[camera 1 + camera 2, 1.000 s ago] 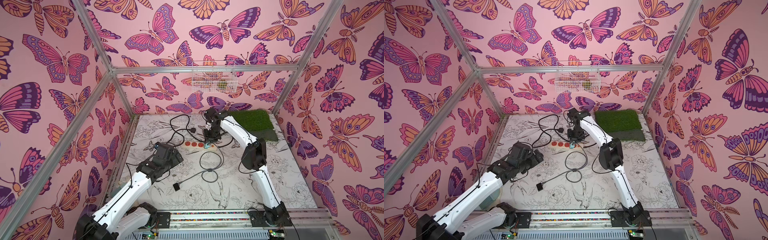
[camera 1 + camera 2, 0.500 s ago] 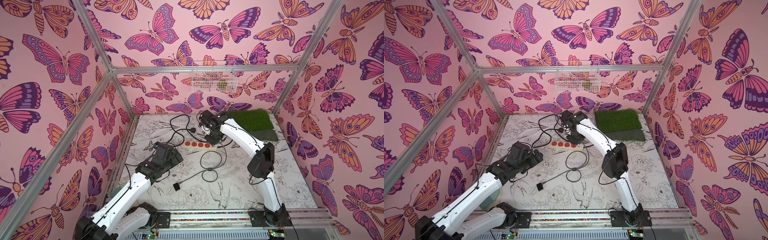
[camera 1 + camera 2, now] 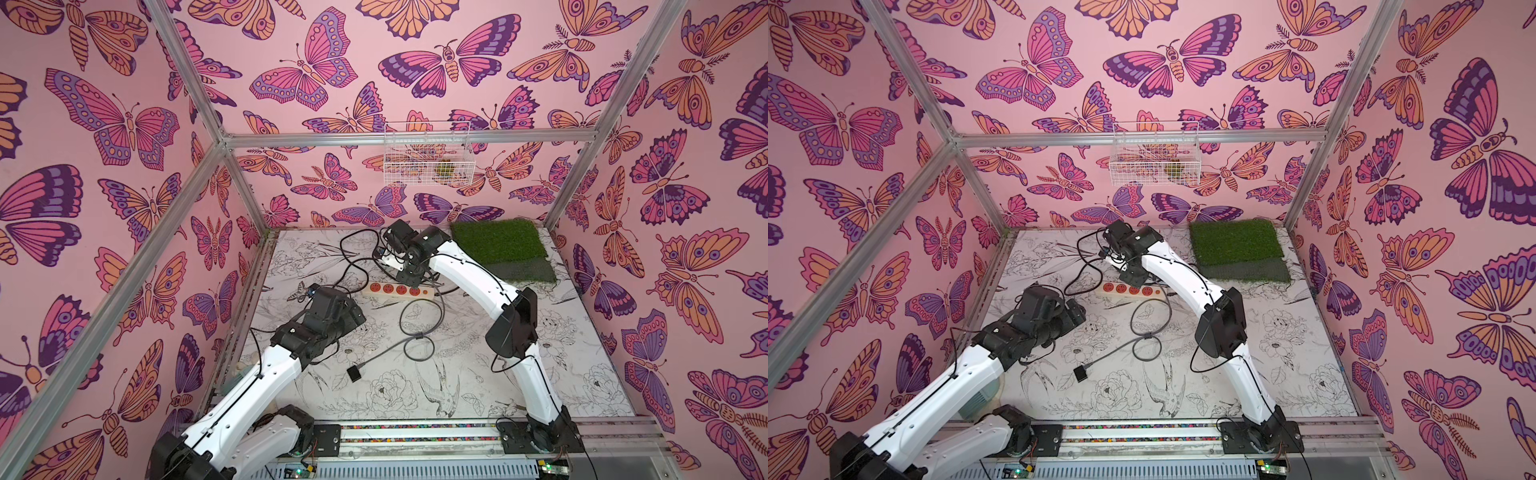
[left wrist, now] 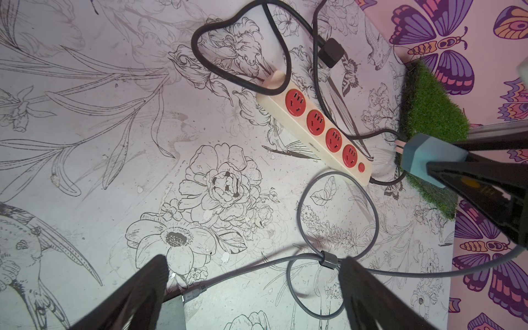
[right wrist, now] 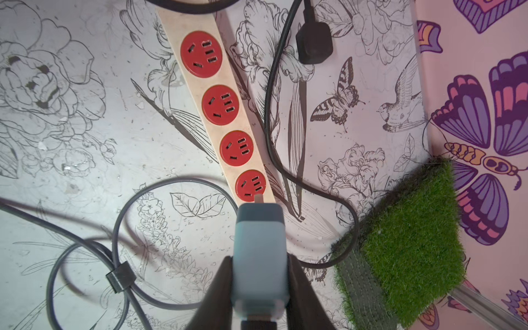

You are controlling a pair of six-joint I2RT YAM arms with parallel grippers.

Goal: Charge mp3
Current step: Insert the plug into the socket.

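Note for your log: the right gripper (image 5: 258, 265) is clamped on the sides of the teal charger adapter (image 5: 258, 243), jaws narrowed onto its body. It holds the rear half, which leaves the prongs free and pointing at the end socket of the power strip (image 5: 210, 80). The adapter hangs well above that socket and is not yet seated. The left gripper (image 4: 253, 261) is spread wide and holds nothing. It hovers over the grey cable (image 4: 328, 259), probably so you can pin or guide the lead if it drags. The mp3 (image 3: 354, 373) lies flat on the table, well apart from the strip, near the front and just ahead of the left arm. The cable's far end meets it, but you cannot tell from here whether that plug is fully home. The strip's own black mains plug (image 5: 314, 43) lies loose on the table, so expect no power until it is connected.
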